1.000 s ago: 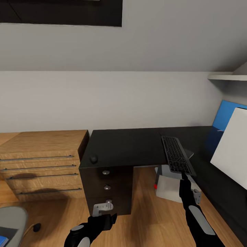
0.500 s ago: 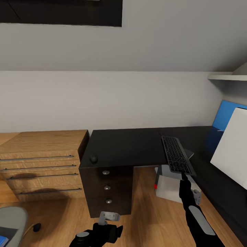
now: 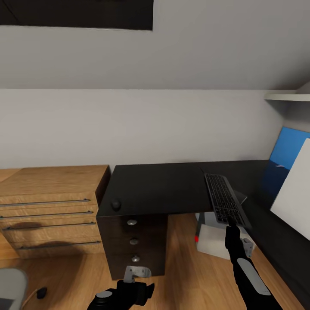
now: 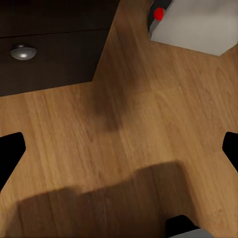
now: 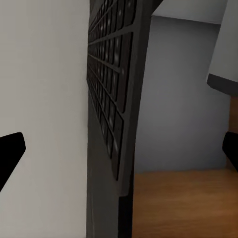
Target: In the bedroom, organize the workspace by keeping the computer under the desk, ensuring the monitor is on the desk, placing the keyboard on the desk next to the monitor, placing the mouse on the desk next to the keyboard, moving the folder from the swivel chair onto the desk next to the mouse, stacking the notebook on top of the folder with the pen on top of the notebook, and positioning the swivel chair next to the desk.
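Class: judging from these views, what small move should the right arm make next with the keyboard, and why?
Probably grip the keyboard, carry it farther over the desk and set it flat: the right gripper is open at its near end, which overhangs the desk edge above the computer.

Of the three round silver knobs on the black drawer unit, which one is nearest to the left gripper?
The bottom knob, lowest of the three, sits just above the left gripper.

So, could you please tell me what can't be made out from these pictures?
- Monitor: cut off by the head view's right edge.
- Computer: partly hidden under the desk.
- Swivel chair: cut by the corner.
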You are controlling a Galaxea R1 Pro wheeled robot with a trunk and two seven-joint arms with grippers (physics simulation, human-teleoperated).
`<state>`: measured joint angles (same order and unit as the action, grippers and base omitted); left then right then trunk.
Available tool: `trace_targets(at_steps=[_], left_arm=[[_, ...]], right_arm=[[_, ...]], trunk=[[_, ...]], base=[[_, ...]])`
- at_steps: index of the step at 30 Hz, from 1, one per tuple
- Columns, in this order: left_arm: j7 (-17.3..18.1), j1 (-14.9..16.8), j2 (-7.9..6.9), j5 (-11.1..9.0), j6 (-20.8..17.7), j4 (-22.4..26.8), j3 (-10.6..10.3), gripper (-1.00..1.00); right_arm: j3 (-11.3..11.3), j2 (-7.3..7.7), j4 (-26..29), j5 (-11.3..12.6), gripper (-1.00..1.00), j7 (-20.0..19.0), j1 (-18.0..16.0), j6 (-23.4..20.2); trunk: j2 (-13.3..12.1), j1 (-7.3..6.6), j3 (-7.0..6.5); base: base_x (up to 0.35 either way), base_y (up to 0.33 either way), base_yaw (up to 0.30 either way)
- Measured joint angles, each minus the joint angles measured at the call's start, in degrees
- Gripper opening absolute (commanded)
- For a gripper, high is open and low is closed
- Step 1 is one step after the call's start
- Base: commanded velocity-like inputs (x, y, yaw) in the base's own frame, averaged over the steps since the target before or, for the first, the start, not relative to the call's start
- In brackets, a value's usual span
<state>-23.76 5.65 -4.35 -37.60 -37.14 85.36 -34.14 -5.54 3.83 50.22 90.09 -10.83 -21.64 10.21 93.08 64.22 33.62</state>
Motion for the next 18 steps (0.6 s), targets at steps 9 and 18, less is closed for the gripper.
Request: trace_targets(at_steps=[9,18], left_arm=[[0.00,0.00,-0.01,0.03,0.00,0.00,0.05,1.00],[-0.05,0.00,0.00,0.06,0.07,0.00,0.00,1.00]], right_arm=[[0.00,0.25,0.00,0.01,1.00,0.00,0.01,0.00],[-0.05,0.60,0.00,0.01,1.00,1.50,0.00,-0.01]], trunk=[[0.00,0.00,0.00],[0.00,-0.01,0.00]], base=[[0.150,0.000,0.000],[0.133,-0.049,0.000]])
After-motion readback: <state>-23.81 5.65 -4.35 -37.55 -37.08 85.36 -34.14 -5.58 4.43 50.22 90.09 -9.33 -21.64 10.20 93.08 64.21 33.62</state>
